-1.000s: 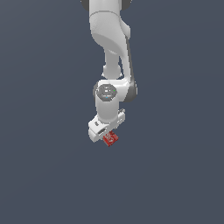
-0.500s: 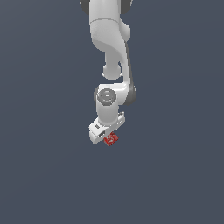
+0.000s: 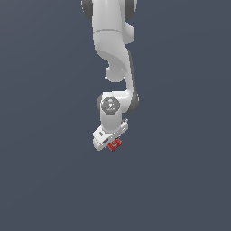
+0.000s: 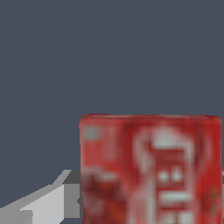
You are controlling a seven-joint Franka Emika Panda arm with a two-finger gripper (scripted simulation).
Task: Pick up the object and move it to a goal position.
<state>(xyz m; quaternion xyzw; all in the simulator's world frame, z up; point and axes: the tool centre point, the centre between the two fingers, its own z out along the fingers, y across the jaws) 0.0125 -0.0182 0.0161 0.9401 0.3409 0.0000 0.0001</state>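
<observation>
Hand: the hand was closed on the red box.
Box: it sat between the fingers, clear of any surface, filling the lower right part of the wrist view.
Advice: keep the grip firm and carry smoothly; no goal marker showed.

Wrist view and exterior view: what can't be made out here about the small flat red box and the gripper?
- Small flat red box with white lettering: wrist view, print too blurred to read; lower part cut off by the frame edge.
- Same box: exterior view, too small to show detail.
- White gripper: exterior view, fingertips hidden by the gripper body, so finger contact can't be confirmed.
- Goal position: no marker visible in either view.
</observation>
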